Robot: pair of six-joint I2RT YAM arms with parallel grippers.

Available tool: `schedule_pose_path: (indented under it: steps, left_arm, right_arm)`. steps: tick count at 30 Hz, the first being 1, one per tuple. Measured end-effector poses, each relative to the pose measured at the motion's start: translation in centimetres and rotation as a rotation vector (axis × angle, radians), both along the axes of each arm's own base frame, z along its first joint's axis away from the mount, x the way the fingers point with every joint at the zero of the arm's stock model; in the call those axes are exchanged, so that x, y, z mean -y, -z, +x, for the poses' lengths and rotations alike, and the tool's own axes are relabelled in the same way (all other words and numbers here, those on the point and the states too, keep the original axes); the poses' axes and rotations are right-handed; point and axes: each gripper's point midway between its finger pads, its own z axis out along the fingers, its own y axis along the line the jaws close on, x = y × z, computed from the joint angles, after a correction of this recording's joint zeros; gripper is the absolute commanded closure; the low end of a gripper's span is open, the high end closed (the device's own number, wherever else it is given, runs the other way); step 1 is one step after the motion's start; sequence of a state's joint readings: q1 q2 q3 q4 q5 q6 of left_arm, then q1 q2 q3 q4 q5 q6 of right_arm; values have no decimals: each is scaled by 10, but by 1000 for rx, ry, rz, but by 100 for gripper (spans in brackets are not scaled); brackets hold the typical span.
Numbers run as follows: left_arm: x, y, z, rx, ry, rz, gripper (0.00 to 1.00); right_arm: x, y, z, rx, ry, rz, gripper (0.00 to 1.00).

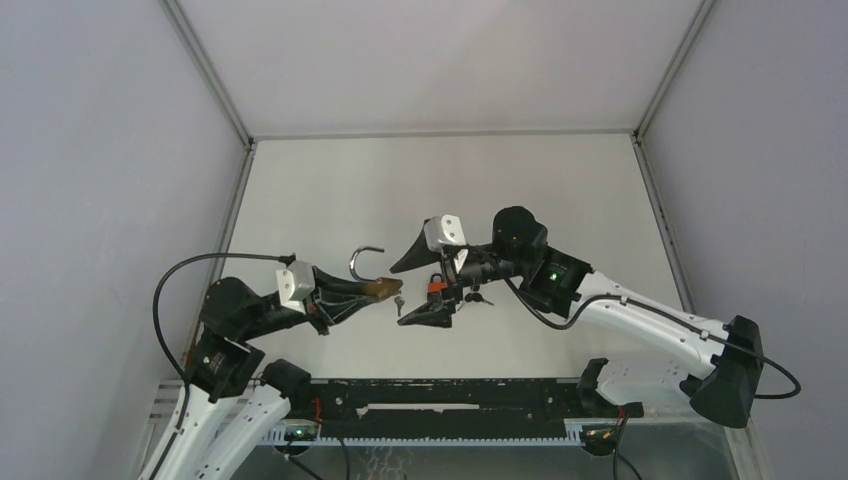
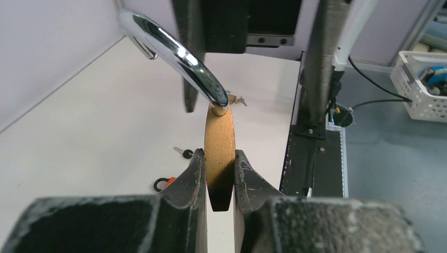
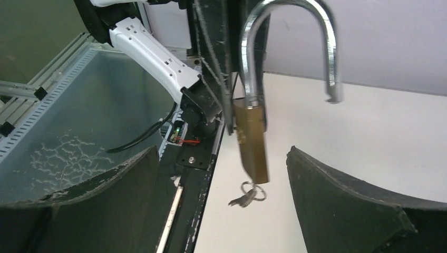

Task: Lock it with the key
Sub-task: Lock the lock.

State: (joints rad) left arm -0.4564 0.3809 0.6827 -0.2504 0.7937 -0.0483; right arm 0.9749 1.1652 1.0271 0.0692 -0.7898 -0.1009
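Observation:
A brass padlock point(image 1: 381, 288) with its chrome shackle point(image 1: 366, 258) swung open is held above the table. My left gripper point(image 2: 220, 158) is shut on the padlock's body point(image 2: 220, 142), one finger on each flat face. The shackle point(image 2: 179, 58) sticks up above it. In the right wrist view the padlock point(image 3: 252, 139) hangs upright, and a small key point(image 3: 245, 196) on a ring dangles at its bottom end. My right gripper point(image 3: 224, 158) faces it, wide open and touching nothing. From above, the right gripper point(image 1: 418, 290) sits just right of the key point(image 1: 398, 303).
An orange item with a black ring point(image 2: 164, 183) lies on the white table point(image 1: 330, 190), with a loose black-headed key point(image 2: 184, 153) near it. More keys point(image 1: 478, 297) lie under the right arm. A black rail point(image 1: 450, 395) runs along the near edge, and grey walls enclose the table.

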Motion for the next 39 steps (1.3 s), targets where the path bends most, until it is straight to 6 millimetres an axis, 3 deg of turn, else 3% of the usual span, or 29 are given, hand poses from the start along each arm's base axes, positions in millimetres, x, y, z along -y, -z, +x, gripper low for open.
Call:
schedule_pose_path:
  steps: [4,9,15,17,21,22,24,25,26,30,33,39]
  left_arm:
    - [2,0,-8,44,55,13,100]
    - [4,0,-12,65,80,19,100]
    - [5,0,-14,68,90,20,100]
    - [4,0,-13,67,83,20,100]
    - [5,1,-13,28,81,11,100]
    - [5,1,-13,23,81,10,95]
    - [5,0,-13,21,77,8,32]
    - [5,0,-12,26,71,8,7]
    - [4,-1,-10,45,61,9,1]
    - [-4,-1,-1,157,-7,58,1]
    - [-21,2,11,377,-89,189,8]
    - [-49,-21,22,1145,-164,515,4]
  right_arm:
    - [-5,6,6,-16,10,-9,6]
    - [-10,16,17,-41,38,-29,20]
    - [-20,26,16,-60,16,-45,72]
    - [-20,29,13,-66,-1,-52,98]
    - [-20,28,9,-27,-32,-43,100]
    - [-19,28,9,-23,-33,-43,100]
    - [-18,28,9,-17,-30,-43,100]
    - [-17,28,10,-18,-27,-44,100]
    - [-15,30,11,-28,-17,-56,100]
    - [-5,46,19,-72,40,-138,100]
    - [5,60,26,-88,111,-208,100]
    - [12,74,25,-98,157,-281,100]
